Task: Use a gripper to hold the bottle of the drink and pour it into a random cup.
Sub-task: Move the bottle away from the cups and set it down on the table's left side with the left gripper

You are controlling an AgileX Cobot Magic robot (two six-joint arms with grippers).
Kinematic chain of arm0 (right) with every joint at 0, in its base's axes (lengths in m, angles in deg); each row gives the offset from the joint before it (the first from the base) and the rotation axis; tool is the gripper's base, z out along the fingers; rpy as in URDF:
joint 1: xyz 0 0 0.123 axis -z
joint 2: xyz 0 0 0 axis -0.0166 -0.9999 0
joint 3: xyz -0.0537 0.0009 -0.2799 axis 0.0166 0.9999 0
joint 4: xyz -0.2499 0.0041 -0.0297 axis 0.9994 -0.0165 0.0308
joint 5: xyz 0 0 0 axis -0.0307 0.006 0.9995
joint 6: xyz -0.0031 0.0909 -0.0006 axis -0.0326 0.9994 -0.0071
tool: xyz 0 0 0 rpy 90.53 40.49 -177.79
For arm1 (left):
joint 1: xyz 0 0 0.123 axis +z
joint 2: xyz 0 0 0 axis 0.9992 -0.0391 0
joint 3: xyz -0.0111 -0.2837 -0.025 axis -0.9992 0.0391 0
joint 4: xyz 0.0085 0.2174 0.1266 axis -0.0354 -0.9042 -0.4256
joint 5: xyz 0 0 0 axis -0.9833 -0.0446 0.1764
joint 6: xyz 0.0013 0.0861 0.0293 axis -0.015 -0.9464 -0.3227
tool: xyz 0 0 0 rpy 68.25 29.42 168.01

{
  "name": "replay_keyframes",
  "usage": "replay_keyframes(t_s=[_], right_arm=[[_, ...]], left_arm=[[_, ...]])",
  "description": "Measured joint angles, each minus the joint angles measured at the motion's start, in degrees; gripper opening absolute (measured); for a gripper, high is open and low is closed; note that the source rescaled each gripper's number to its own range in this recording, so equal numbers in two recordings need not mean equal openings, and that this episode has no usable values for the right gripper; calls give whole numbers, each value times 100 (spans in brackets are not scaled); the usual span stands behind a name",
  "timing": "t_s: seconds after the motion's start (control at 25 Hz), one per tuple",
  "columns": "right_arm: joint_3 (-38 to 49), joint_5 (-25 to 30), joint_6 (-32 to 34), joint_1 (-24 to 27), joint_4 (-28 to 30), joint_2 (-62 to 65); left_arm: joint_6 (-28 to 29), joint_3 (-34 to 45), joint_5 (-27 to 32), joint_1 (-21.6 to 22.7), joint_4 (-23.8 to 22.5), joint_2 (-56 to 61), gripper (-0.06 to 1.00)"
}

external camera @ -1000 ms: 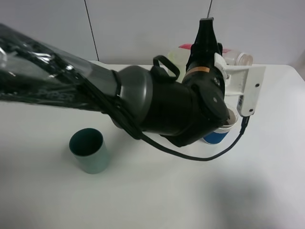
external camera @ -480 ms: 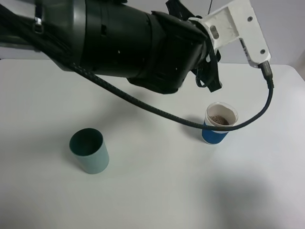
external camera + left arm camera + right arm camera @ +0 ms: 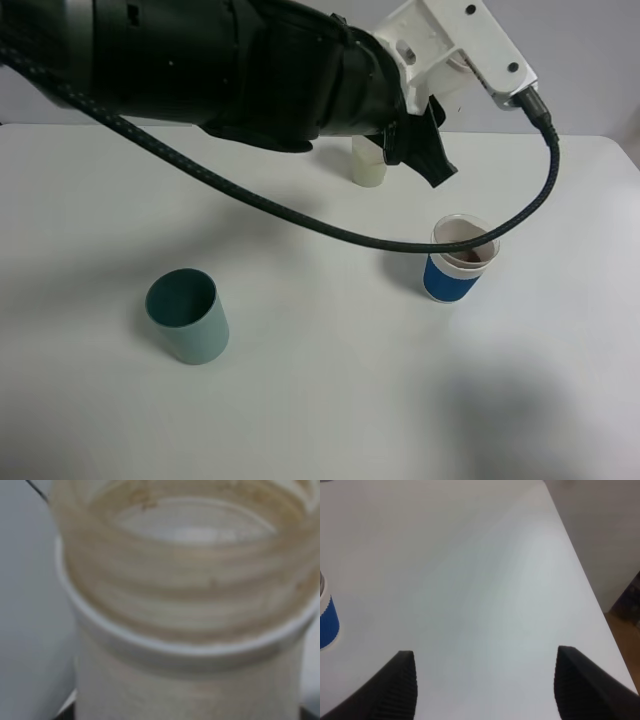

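The bottle (image 3: 185, 610) is clamped in the left gripper (image 3: 455, 50), whose jaws are closed on it. Its wide pale neck fills the left wrist view, streaked with brown residue and showing no liquid. In the high view the bottle is hidden behind the gripper.

Below the jaws and clear of them stands the cup (image 3: 455, 268), blue with a white band, holding the drink (image 3: 472, 256), a reddish-brown pool. The black cable (image 3: 400, 243) from the gripper loops across the cup's rim; whether it touches I cannot tell. Farther from the jaws a pale green cup (image 3: 368, 165) peeks out under the arm. A teal cup (image 3: 187, 318) stands well apart on the table (image 3: 330, 410).

The right gripper (image 3: 485, 690) hangs empty with its jaws wide apart.

The pour looks done. Next, I judge, the bottle wants setting down upright on bare table, without letting the cable snag the filled cup.
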Motion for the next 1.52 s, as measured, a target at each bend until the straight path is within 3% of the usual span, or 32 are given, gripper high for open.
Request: replay_keyframes(t_s=[0.28,0.76,0.88,1.04,1.12,1.32,1.4,1.52], right_arm=[[0,0,0,0,0,0],[0,0,0,0,0,0],[0,0,0,0,0,0],[0,0,0,0,0,0],[0,0,0,0,0,0],[0,0,0,0,0,0],[0,0,0,0,0,0],[0,0,0,0,0,0]], left_arm=[[373,580,1346,728,0,370,0],[1660,1472,4208,2586,-200,730,0],[2192,1508,4451,2904,-954,774,0],[3631,1508,4408,3225,-2595,913,0],[4730,1508,4264,3371,-3447,948,0],[7327,1508,3797,3666,-4977,952,0],[7860,1508,3697,3709,-5407,952,0],[8085,1546,3482,3717,-5820,954,0]])
